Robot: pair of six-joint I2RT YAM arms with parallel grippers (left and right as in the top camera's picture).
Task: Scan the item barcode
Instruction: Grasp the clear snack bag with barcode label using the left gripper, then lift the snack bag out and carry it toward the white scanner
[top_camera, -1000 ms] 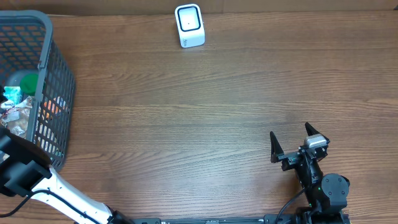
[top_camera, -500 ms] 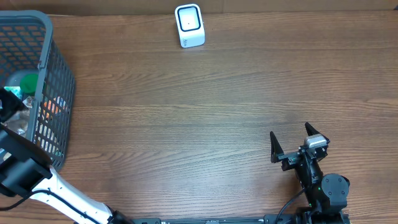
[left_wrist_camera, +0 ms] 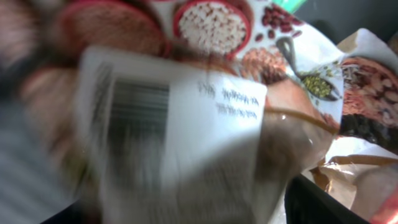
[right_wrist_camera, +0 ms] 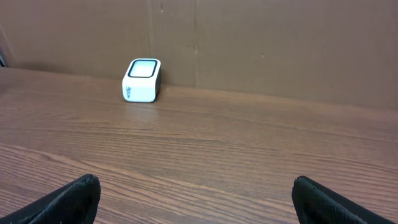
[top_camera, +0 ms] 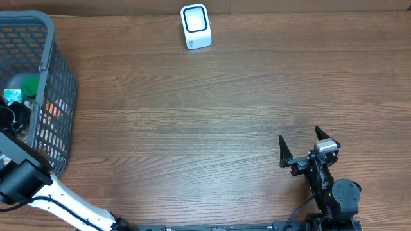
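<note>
A food packet printed with bowls of beans and grains fills the left wrist view, blurred and very close, with a white label and its barcode facing the camera. My left gripper is down inside the grey mesh basket at the table's left edge; its jaws stand open, though its fingers do not show clearly, so I cannot tell just how far or whether they are moving. The white scanner stands at the far middle of the table, also the scanner in the right wrist view. My right gripper rests open and empty at the front right.
The basket also holds a green lid and an orange item among other packets. A brown cardboard wall runs behind the scanner. Wooden tabletop lies between basket, scanner and right arm.
My left gripper has moved within the basket, and the crinkly packet that showed at it a second ago is now under the dark gripper. The right arm has not moved.
</note>
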